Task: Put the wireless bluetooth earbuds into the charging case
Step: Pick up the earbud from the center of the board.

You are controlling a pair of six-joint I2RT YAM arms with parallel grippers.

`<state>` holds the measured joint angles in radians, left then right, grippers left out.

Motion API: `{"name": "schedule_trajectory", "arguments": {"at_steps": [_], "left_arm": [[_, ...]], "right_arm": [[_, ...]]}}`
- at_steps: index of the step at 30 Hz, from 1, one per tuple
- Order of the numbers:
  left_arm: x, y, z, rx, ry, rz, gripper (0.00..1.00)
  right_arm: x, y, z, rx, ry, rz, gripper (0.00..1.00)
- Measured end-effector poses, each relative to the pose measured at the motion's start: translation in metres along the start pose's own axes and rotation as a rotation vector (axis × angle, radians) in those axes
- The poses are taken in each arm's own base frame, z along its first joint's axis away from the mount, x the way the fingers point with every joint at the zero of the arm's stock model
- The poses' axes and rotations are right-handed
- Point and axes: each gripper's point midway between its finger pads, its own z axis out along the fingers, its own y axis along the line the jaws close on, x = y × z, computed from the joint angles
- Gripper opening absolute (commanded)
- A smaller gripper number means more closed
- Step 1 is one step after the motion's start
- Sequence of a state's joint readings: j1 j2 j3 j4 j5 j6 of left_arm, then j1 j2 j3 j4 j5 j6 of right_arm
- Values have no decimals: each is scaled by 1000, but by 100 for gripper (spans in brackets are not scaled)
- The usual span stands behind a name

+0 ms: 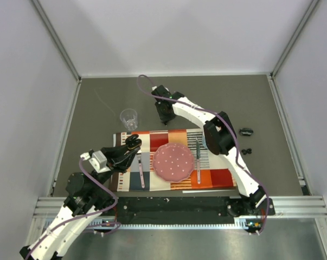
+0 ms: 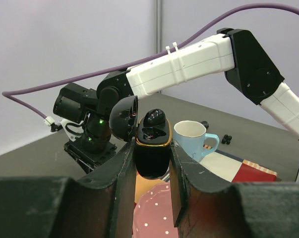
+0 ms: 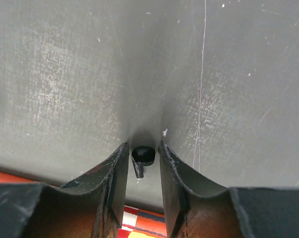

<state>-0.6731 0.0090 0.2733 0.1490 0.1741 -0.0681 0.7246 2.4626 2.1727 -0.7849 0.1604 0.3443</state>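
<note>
Centre of the left wrist view, the charging case (image 2: 152, 158) stands upright, lid open leftward, clamped in the left jaws; one earbud (image 2: 154, 118) sits in it; low in the right wrist view, a second earbud (image 3: 143, 155) shows between the right jaws over the table (image 3: 65, 74); whether pinched, I cannot tell.

This is looking like a robotics lab, set up as a test cell. Two robot arms, the left arm (image 1: 71, 216) and the right arm (image 1: 196, 114), are standing bolted to a metal rail (image 1: 293, 203) at the edge of a grey table (image 1: 98, 108). Plain white panels (image 1: 22, 108) are boxing it in, and a purple cable (image 1: 139, 82) is trailing along the arm. A placemat (image 1: 152, 142), plate (image 1: 174, 161) and glass (image 1: 129, 118) are lying there like staged props.
</note>
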Motion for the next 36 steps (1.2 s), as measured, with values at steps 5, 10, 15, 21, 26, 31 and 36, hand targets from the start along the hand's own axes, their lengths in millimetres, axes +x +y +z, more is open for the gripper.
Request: {"name": "schedule_trajectory", "arguments": {"at_steps": [5,10,15,21,26,31,36], "left_arm": [[0,0,0,-1,0,0,0],[0,1,0,-4,0,0,0],[0,1,0,-7,0,-5,0],[0,1,0,-7,-1,-8,0],[0,1,0,-7,0,-8,0],[0,1,0,-7,-1,-8,0],[0,1,0,-7,0,-8,0]], "right_arm": [[0,-1,0,8,-1,-1,28],[0,-2,0,9,-1,0,29],[1,-2,0,12,-1,6,38],[3,-2,-1,20,2,16,38],[5,-4,-2,32,3,18,37],[5,-4,-2,34,4,18,36],[5,-4,-3,34,4,17,33]]}}
